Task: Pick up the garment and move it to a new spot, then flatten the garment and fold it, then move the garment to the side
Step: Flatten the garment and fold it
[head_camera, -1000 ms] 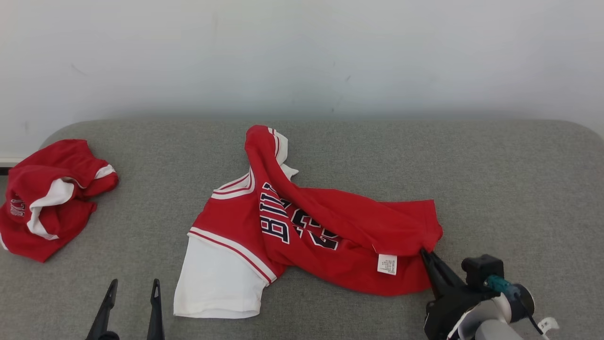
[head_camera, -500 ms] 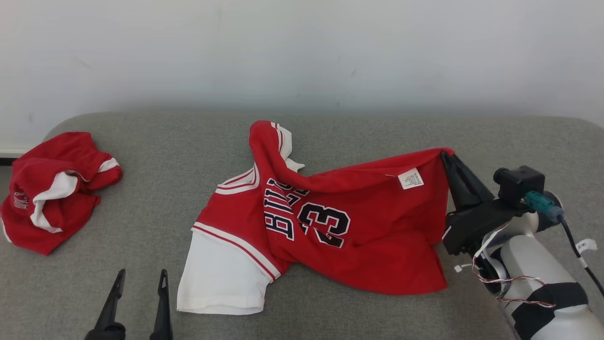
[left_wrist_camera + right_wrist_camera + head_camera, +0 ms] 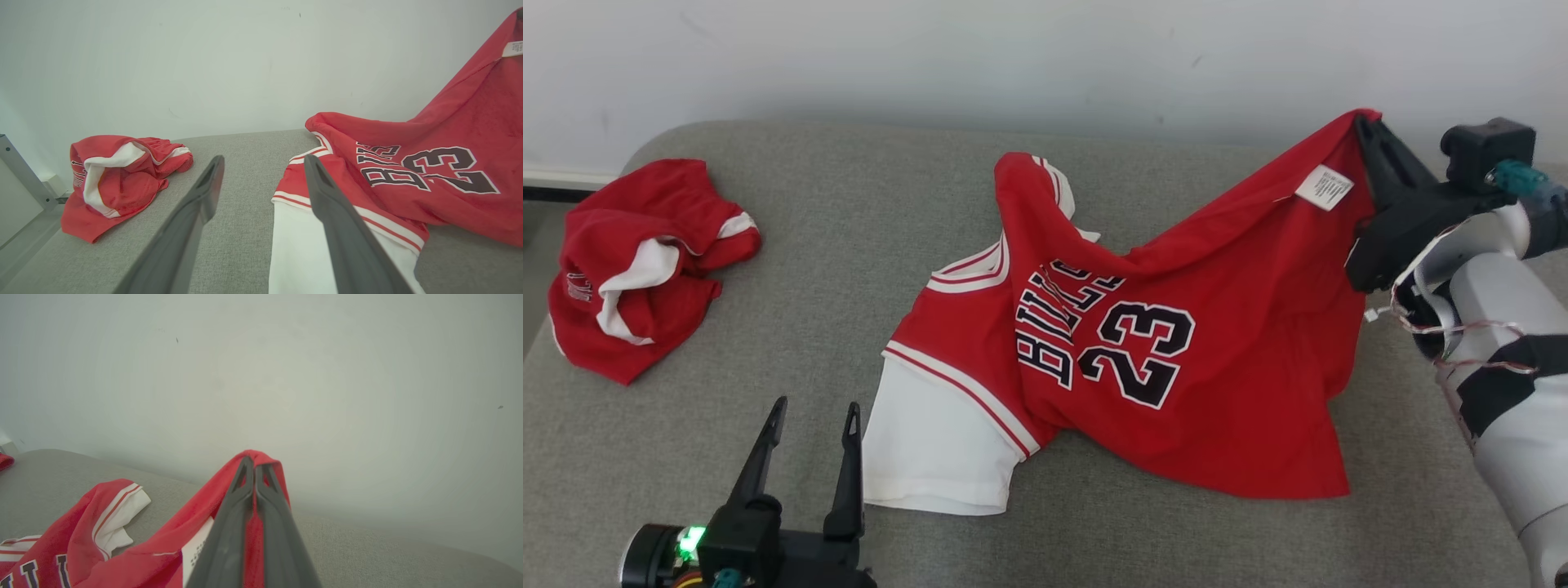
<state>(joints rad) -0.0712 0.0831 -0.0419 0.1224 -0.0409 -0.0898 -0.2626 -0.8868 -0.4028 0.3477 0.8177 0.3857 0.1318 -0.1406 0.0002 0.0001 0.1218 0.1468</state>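
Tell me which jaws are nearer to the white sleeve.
Left. The left jaws stand open just beside the sleeve, on its left side. The right jaws are shut on the raised corner of the jersey, far across from the sleeve.

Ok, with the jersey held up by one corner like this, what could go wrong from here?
1. The right hand pinches only a small corner of the jersey; most of the cloth lies on the grey surface, so a harder pull might slip it free.
2. The left hand is open and holds nothing, so the white sleeve end may drag and bunch rather than flatten.
3. Moved left, it could run into the other red garment.
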